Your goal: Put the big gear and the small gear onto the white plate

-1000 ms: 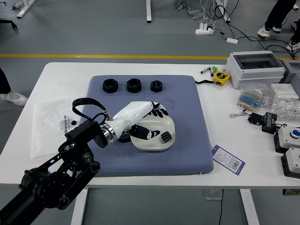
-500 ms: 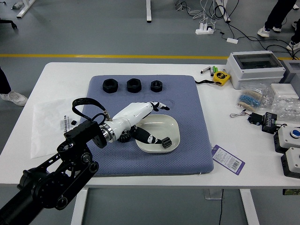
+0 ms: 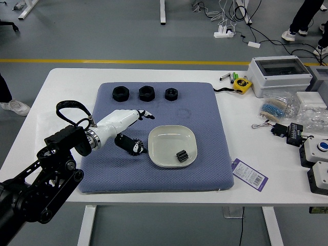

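1 black gear (image 3: 182,156) sits on the white plate (image 3: 166,139), right of the left hand (image 3: 117,123) and slightly nearer. The other gear (image 3: 138,147) is on the blue mat (image 3: 205,178) at the hand's lower fingertips, partly hidden by them; contact is unclear. The left arm (image 3: 57,171) slants in from the near left, fingers spread, grasping nothing. Beyond the hand lie 3 black nuts (image 3: 146,94); farther right, a yellow tape measure (image 3: 242,84).

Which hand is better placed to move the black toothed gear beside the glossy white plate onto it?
Probably the left hand: it is open, with its thumb right at that black gear, and the white plate is close by. The right hand is out of view.
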You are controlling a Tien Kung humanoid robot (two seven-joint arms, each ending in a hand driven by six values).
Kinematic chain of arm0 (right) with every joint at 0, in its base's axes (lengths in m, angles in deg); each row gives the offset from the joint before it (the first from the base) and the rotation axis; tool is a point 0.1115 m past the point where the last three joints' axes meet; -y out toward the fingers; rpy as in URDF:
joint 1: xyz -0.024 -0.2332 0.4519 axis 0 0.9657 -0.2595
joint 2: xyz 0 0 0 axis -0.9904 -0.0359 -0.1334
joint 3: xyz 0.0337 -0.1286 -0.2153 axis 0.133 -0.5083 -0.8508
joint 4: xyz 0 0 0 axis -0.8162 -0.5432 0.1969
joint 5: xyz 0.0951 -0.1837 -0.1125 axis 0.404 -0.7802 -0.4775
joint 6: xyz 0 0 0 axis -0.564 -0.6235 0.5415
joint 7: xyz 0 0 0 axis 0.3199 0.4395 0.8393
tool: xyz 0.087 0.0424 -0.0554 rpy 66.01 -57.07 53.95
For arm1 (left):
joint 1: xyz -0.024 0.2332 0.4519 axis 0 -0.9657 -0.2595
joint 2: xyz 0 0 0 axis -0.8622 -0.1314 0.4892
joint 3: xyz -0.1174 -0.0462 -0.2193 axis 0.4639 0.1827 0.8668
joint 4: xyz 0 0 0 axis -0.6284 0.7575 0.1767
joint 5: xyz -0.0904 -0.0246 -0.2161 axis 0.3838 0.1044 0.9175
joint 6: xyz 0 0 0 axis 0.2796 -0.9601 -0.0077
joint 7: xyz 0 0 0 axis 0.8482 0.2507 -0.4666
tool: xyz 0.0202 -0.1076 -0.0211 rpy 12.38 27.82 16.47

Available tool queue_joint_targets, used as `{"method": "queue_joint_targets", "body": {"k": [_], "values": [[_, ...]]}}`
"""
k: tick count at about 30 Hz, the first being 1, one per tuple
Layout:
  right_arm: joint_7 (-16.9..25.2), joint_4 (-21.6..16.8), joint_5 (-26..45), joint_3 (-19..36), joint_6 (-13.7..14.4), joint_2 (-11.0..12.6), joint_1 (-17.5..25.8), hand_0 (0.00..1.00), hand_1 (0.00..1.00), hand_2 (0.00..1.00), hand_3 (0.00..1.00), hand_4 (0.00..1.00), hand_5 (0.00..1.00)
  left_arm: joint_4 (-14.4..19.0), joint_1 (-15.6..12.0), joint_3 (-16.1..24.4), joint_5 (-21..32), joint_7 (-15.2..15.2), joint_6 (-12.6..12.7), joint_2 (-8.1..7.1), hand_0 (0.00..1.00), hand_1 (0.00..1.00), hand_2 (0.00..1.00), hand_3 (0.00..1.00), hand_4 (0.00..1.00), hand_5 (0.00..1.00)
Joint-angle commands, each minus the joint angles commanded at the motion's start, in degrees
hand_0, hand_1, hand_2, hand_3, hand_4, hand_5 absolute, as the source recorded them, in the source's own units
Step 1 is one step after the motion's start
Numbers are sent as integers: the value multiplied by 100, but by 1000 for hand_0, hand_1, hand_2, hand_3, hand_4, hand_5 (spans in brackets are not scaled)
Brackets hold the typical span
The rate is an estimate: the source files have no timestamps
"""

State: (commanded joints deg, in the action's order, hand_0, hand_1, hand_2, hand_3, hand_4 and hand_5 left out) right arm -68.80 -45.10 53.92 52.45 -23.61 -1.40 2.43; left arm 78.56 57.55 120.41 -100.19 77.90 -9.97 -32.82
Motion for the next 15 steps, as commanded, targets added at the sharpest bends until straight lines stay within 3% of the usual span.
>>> {"method": "queue_joint_targets", "body": {"k": [15], "values": [[-5,-2,-2,12,22,-9,29,638,633,723,589,847,711,-299,5,-118,-150,-1,-13,14,746,773,815,789,948,2]]}}
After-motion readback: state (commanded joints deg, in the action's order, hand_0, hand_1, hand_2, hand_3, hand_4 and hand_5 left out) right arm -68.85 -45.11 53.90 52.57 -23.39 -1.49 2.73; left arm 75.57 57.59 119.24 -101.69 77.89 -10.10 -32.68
